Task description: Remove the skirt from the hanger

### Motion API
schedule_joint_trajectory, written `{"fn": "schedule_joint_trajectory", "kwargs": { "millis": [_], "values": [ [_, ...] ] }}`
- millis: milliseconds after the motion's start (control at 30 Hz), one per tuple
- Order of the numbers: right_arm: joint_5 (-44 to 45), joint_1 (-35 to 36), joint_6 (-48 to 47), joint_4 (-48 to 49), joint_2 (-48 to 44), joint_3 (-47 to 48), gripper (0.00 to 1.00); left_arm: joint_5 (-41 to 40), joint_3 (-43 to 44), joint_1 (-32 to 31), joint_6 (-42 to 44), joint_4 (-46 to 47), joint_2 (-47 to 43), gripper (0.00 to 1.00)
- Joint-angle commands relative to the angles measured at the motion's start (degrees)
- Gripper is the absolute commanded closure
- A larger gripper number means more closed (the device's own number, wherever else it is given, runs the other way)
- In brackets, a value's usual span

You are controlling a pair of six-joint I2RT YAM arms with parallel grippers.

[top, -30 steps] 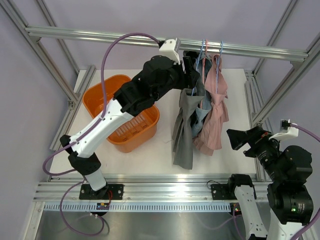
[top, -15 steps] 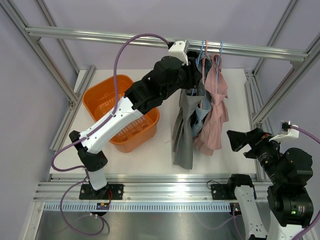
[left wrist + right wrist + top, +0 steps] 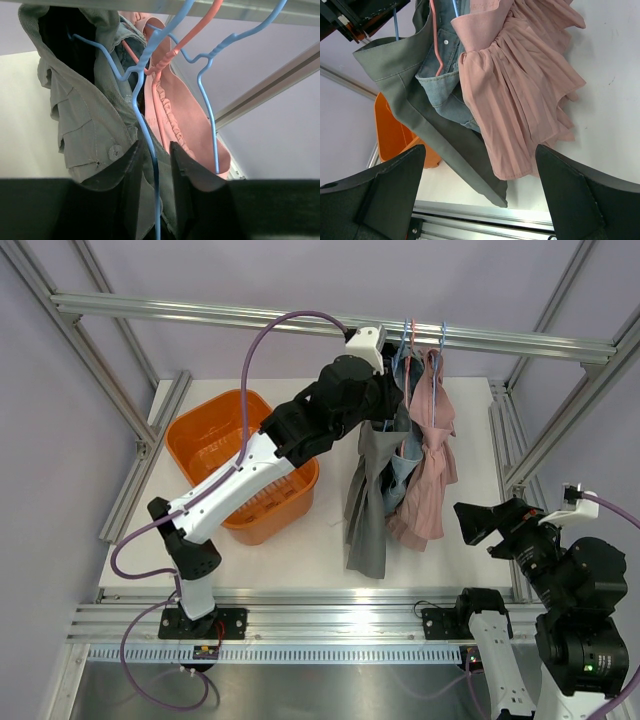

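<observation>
Three garments hang from hangers on the top rail [image 3: 200, 312]. The pink pleated skirt [image 3: 432, 480] [image 3: 520, 95] with a ruffled waist [image 3: 175, 125] is the rightmost. A denim piece [image 3: 440, 85] hangs in the middle and a long grey-green garment [image 3: 368, 515] [image 3: 80, 115] on the left. My left gripper [image 3: 393, 392] [image 3: 154, 147] is up by the rail. Its jaws stand narrowly apart on either side of the blue hanger wire [image 3: 144, 110] and grey fabric, with small gaps showing. My right gripper [image 3: 470, 521] [image 3: 480, 148] stands wide open, low, to the right of the skirt's hem, holding nothing.
An orange basket [image 3: 210, 435] [image 3: 390, 132] sits on the white table [image 3: 300, 545] left of the hanging clothes. Aluminium frame posts [image 3: 560, 415] run along both sides and across the top. A second blue hanger [image 3: 212, 125] and a pink hanger [image 3: 170, 55] crowd the rail.
My left arm has reached further right into the hangers, and its jaws have narrowed around the blue hanger wire. The right arm has barely moved.
</observation>
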Motion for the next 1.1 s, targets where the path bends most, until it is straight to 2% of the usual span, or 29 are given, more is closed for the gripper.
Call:
{"fn": "schedule_joint_trajectory", "kwargs": {
  "millis": [0,33,67,167,400,700,900,1067],
  "values": [
    [-0.3,-0.2,-1.2,-0.2,0.2,2.2,0.01,-0.8,1.8,-0.2,0.7,3.2,0.5,0.75],
    [-0.4,-0.2,-1.3,-0.3,0.3,2.4,0.01,-0.7,1.8,-0.1,0.7,3.4,0.5,0.79],
    [-0.4,-0.1,-1.3,-0.3,0.4,2.5,0.0,-0.6,1.7,0.0,0.8,3.3,0.4,0.88],
    [-0.3,-0.2,-1.4,-0.4,0.7,3.0,0.01,-0.3,1.8,0.3,1.5,3.6,0.0,1.0],
    [-0.2,-0.2,-1.5,-0.5,0.7,2.8,0.01,-2.4,2.1,0.7,3.8,4.4,-2.6,1.0],
    [-1.4,-0.2,-1.7,0.4,1.9,3.3,0.0,-10.2,3.4,1.0,6.5,5.0,-7.8,1.0],
    [-2.6,-0.2,-3.4,1.1,3.3,3.3,0.01,-10.2,7.1,1.0,6.0,2.0,-9.1,1.0],
    [-5.1,-0.2,-4.9,3.3,6.6,3.8,0.02,-9.5,3.7,0.4,4.1,-1.0,-13.5,1.0]
  ]
}}
